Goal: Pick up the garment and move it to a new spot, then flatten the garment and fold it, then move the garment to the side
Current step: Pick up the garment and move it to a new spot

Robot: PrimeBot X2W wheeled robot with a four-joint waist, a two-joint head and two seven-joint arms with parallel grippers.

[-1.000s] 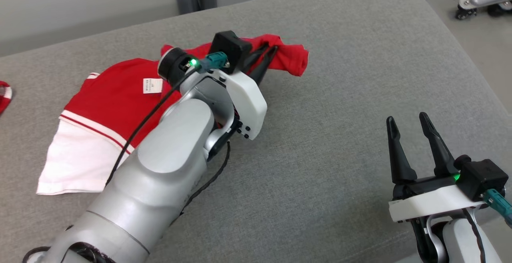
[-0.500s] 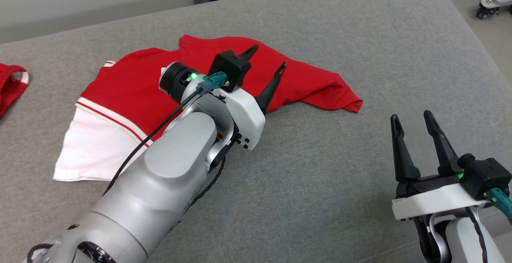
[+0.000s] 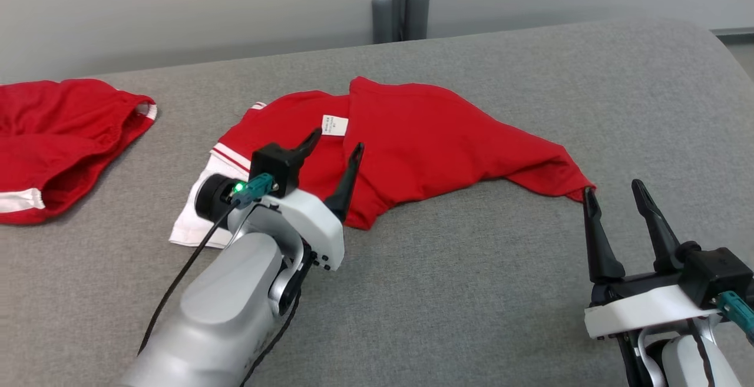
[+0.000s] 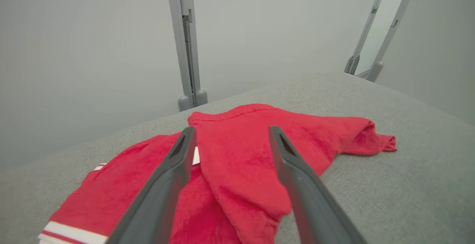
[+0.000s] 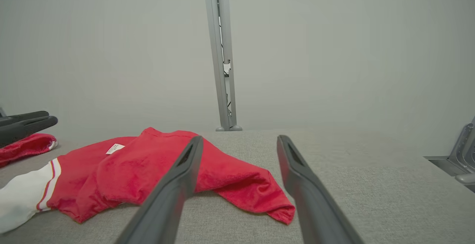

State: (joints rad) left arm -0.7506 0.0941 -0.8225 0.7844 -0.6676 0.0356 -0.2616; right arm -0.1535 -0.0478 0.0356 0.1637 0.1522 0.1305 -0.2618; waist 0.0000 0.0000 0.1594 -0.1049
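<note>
Red garment (image 3: 424, 134) is lying crumpled on the grey surface (image 3: 471, 293), one half doubled over the other, so it's sitting roughly mid-surface and nowhere near flat. Left claw (image 3: 336, 141) is hovering wide open by the near edge of the fold, gripping nothing, and the right claw (image 3: 612, 189) is gaping empty too, with one tip right by the pointed red corner. My worry is that a pinch from here is going to be catching both layers at once, dragging the whole bundle along instead of spreading it out.
</note>
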